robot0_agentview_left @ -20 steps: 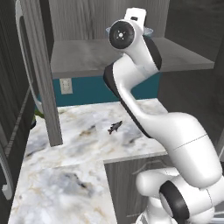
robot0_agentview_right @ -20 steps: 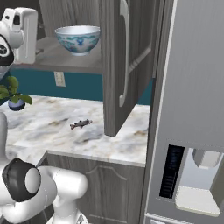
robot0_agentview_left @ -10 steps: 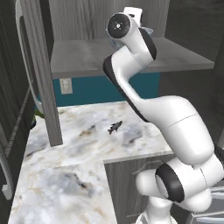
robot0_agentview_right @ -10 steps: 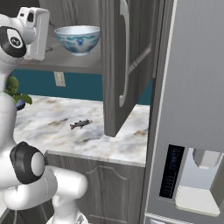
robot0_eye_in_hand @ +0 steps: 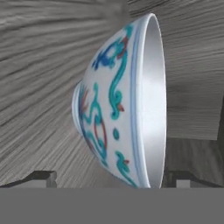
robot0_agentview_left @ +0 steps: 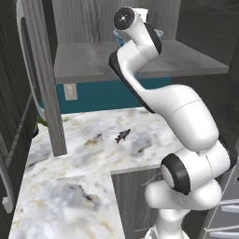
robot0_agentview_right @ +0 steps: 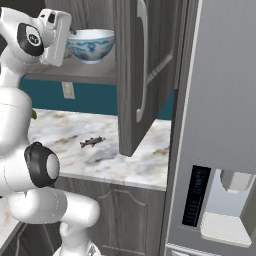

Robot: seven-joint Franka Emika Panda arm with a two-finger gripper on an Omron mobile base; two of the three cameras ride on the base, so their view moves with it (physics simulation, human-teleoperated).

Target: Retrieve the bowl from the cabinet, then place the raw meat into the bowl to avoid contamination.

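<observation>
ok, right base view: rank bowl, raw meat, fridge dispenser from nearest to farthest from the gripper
1. bowl: on the cabinet shelf, right beside the open gripper.
2. raw meat: down on the marble counter, below the shelf.
3. fridge dispenser: far right and low, past the open cabinet door.

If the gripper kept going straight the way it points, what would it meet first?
Most likely the round white-and-blue patterned ceramic bowl on the grey cabinet shelf; it sits dead ahead between the open jaws, though remaining depth is unclear.

The bowl (robot0_agentview_right: pixel 90 45), white inside with blue-green pattern outside, stood upright on the shelf of the open cabinet (robot0_agentview_right: pixel 142 70); the raw meat (robot0_agentview_right: pixel 92 142), small, dark and fish-shaped, lay on the counter below
</observation>
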